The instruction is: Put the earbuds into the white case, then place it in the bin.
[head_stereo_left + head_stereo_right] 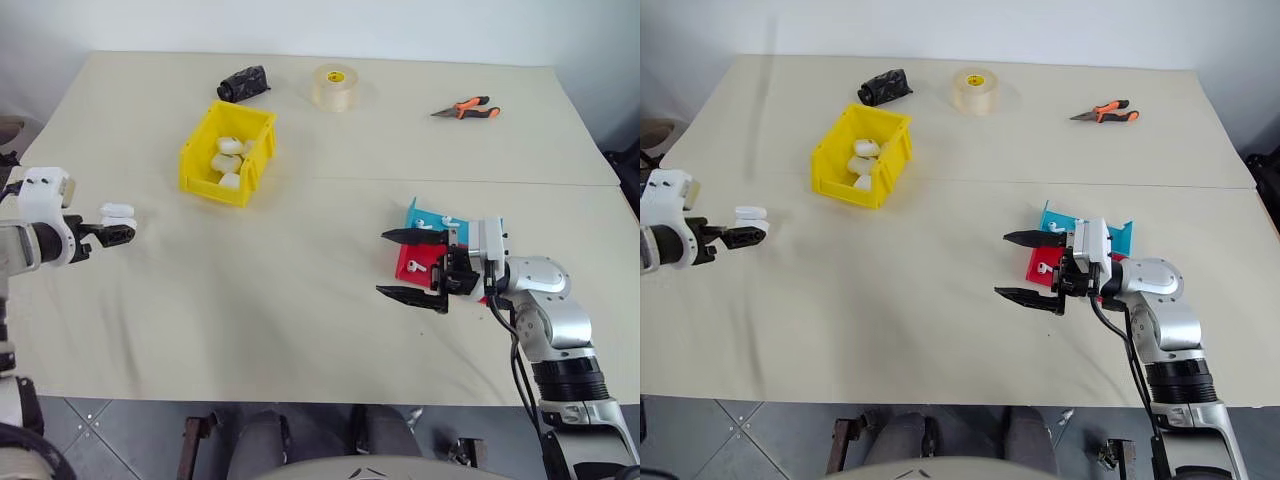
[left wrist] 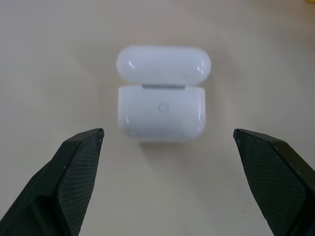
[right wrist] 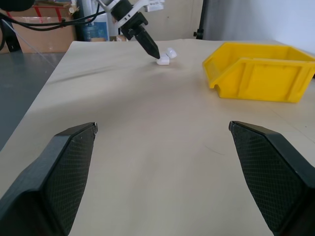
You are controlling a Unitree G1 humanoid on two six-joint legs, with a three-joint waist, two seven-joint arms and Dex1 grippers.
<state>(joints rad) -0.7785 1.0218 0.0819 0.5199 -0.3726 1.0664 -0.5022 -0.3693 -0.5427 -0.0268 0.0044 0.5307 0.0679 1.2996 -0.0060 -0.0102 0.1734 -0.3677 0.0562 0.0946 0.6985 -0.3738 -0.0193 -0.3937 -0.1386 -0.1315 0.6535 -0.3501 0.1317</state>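
Nearest the robot, the right gripper hangs over the beige table with its two black fingers spread wide and nothing between them, pointing across toward the robot's left. Just behind its fingers sit a red tray and a blue tray, side by side and touching; small white earbuds lie in them, at least one in each.

Over at the left edge, the left gripper is also spread apart and empty. The white case lies on the table just off its fingertips, lid hinged open, not touched by either finger; in the left wrist view it sits centred ahead of the gap between the two tips. From the right wrist view the same case shows right at the tip of that far gripper.

Further back stands the yellow bin, well apart from both grippers, with several white cases piled inside. Beyond it, a dark bundle, a roll of tape and orange-handled pliers lie along the far side.
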